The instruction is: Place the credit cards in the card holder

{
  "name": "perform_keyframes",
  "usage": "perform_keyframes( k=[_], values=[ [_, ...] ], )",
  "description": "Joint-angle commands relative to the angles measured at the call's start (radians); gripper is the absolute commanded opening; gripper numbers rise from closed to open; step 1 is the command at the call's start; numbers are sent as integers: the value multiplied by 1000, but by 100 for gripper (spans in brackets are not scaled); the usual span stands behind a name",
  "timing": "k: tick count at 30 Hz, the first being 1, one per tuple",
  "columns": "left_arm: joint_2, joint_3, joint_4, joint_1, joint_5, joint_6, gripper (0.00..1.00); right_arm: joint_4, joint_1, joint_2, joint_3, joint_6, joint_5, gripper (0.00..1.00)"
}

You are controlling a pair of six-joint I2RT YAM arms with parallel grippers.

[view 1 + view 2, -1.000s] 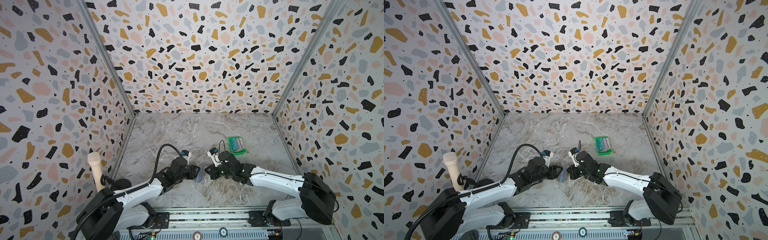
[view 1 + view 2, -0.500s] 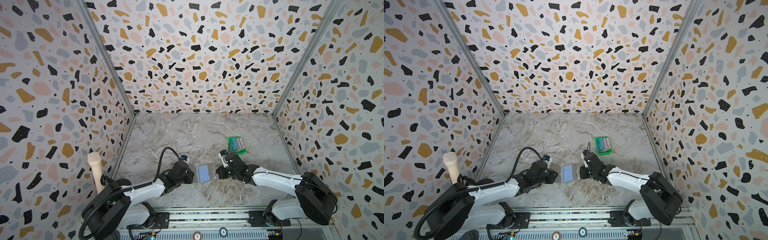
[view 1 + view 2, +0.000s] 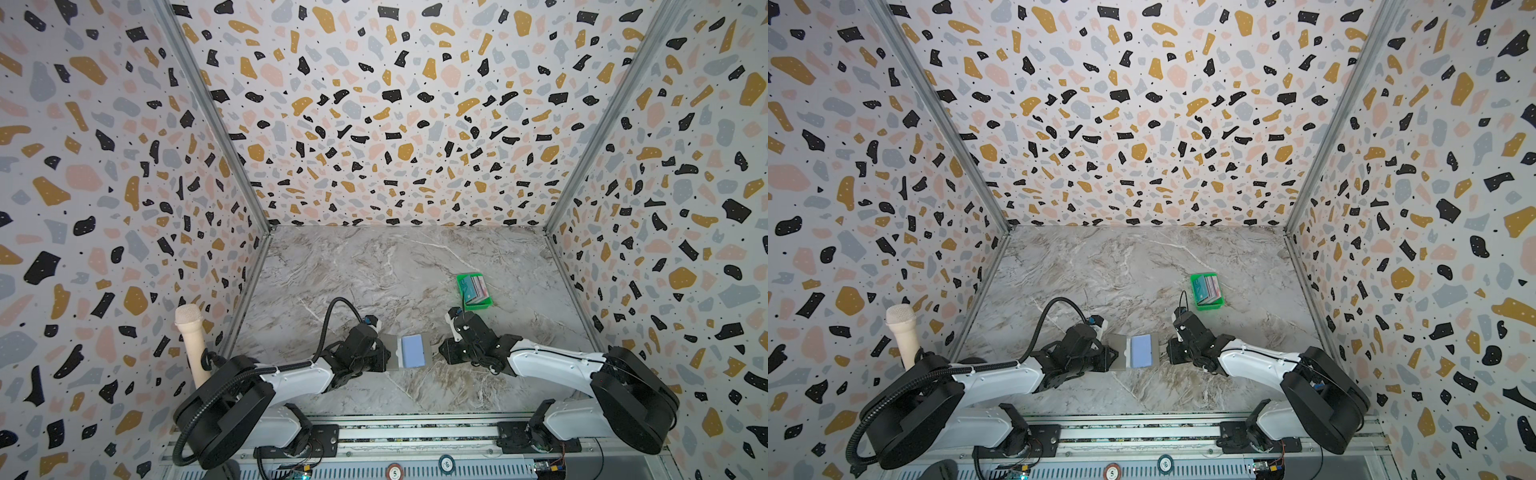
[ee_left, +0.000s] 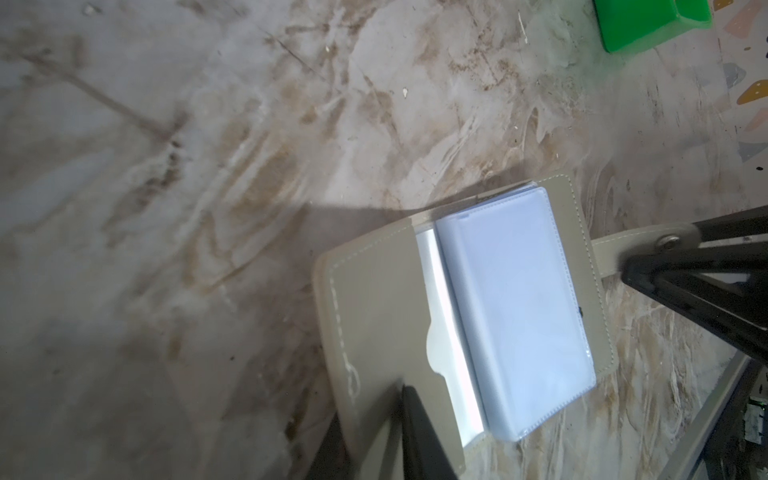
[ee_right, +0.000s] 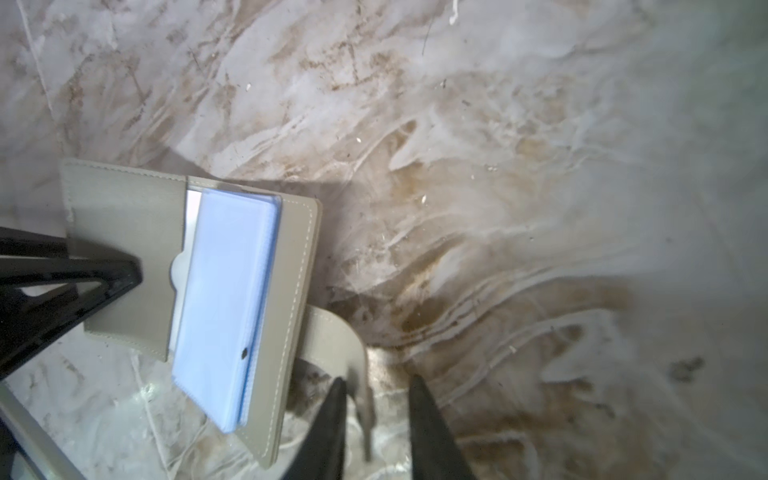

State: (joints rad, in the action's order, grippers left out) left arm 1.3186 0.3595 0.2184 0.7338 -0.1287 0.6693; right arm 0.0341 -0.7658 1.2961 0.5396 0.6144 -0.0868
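The card holder [image 3: 405, 352] lies open on the table [image 3: 374, 270] between the two claws.
In both top views the left claw [image 3: 384, 358] grips its left cover [image 3: 392, 347] and the right claw [image 3: 436, 353] sits just beside its right edge. The credit cards [image 3: 476, 289] stand in a green tray [image 3: 482, 306] farther back, to the right. Left wrist view: fingers [image 4: 415, 432] closed on the cover, pockets [image 4: 519, 311] showing light blue. Right wrist view: the right claw's fingers [image 5: 428, 415] stand apart, the strap [image 5: 345, 336] lying between them.
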Motion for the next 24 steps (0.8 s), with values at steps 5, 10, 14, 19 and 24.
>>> perform_keyframes(
  k=[5, 10, 14, 19, 24],
  values=[
    [-7, -18, 18, -4, -35, 18, 22, 56, -23, -157, 123, -103, -147, 46],
    [-11, -10, 19, -5, -40, 22, 23, 5, -113, 23, 243, -146, -257, 43],
    [-21, -11, 22, -5, -43, 26, 23, -70, -122, 171, 267, -138, -294, 37],
    [-45, -21, 26, -4, -59, 40, 22, -101, -123, 313, 253, -132, -286, 33],
    [-167, -13, -25, -13, -63, 41, 18, -90, -122, 377, 222, -124, -219, 28]
  ],
)
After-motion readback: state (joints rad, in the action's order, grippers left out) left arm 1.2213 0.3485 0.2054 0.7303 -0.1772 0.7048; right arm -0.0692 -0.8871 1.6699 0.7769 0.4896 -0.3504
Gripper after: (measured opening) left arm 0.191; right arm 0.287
